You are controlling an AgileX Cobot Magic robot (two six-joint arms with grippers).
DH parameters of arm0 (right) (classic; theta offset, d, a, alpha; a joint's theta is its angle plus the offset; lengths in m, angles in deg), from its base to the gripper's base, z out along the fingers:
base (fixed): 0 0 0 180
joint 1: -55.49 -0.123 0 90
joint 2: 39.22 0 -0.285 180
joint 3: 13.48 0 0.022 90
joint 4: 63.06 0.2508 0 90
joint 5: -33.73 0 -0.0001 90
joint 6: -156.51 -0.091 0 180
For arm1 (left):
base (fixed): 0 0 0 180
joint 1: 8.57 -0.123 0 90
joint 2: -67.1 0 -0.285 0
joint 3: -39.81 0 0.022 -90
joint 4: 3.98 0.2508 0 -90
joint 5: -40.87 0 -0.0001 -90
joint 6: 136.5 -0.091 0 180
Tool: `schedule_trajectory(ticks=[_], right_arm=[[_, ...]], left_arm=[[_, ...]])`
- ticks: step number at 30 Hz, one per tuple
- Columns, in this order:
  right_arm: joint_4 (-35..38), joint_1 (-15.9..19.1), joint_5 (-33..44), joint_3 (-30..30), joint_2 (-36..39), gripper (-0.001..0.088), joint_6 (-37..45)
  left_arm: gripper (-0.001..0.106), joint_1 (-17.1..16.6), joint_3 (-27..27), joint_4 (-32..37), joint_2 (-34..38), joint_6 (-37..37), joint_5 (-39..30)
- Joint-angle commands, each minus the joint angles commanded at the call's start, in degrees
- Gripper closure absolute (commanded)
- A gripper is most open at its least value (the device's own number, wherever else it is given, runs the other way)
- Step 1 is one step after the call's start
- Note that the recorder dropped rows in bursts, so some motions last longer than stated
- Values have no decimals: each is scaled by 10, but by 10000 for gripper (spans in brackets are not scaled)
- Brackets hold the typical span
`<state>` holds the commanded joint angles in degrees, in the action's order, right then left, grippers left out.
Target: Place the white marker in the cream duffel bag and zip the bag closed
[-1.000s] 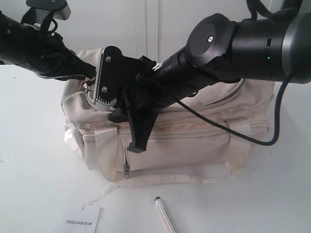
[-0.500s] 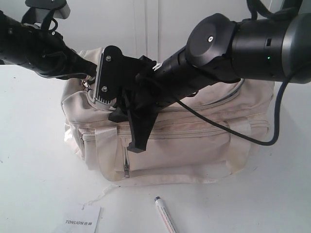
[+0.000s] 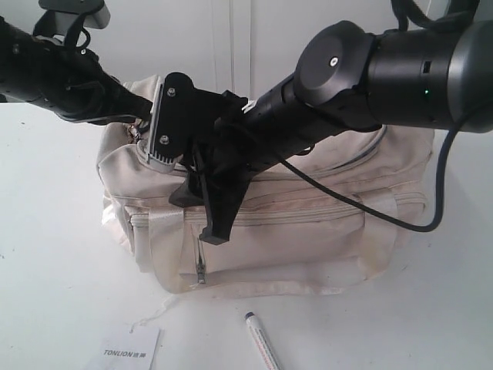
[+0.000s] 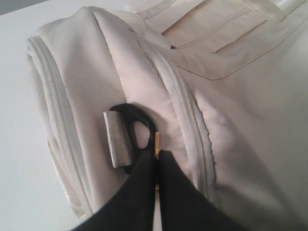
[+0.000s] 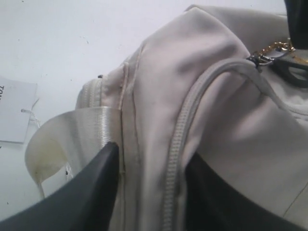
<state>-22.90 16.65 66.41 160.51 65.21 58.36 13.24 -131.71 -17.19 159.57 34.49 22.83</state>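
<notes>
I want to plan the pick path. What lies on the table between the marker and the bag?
Nothing. In the exterior view, the stretch of table between the marker and the bag is bare.

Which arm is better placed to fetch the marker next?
Right, probably: the right claw is open at the bag, nearer the marker; the left claw is shut at the zipper pull.

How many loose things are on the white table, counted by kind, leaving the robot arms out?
Soft cream fabric duffel bag: 1
Slim white marker pen: 1
Flat white paper tag printed TONLION: 1
Total: 3
</notes>
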Motion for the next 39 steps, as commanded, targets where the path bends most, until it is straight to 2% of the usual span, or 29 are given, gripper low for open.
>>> schedule_trajectory(ticks=[2, 5, 9, 13, 23, 26, 30, 32, 35, 39], right_arm=[[0, 0, 0, 0, 0, 425, 0], [1, 0, 0, 0, 0, 421, 0], [1, 0, 2, 0, 0, 347, 0], [1, 0, 0, 0, 0, 301, 0], [-5, 1, -24, 0, -34, 295, -59], [-46, 1, -23, 0, -51, 296, -106], [-145, 1, 0, 0, -72, 307, -219], [-175, 1, 19, 0, -82, 348, -248], [-180, 1, 46, 0, -93, 469, -268], [-180, 1, 76, 0, -100, 619, -268]], left_arm=[[991, 0, 0, 0, 0, 0, 0], [833, 0, 0, 0, 0, 0, 0], [625, 0, 0, 0, 0, 0, 0], [548, 0, 0, 0, 0, 1, 0], [539, 0, 0, 4, -21, 1, 0], [541, 0, 0, 6, -35, -2, 0], [548, 0, 0, 6, -54, -23, -9], [548, 0, 0, 6, -61, -32, -18], [596, 0, 0, 6, -67, -37, -30], [766, 0, 0, 6, -67, -38, -44]])
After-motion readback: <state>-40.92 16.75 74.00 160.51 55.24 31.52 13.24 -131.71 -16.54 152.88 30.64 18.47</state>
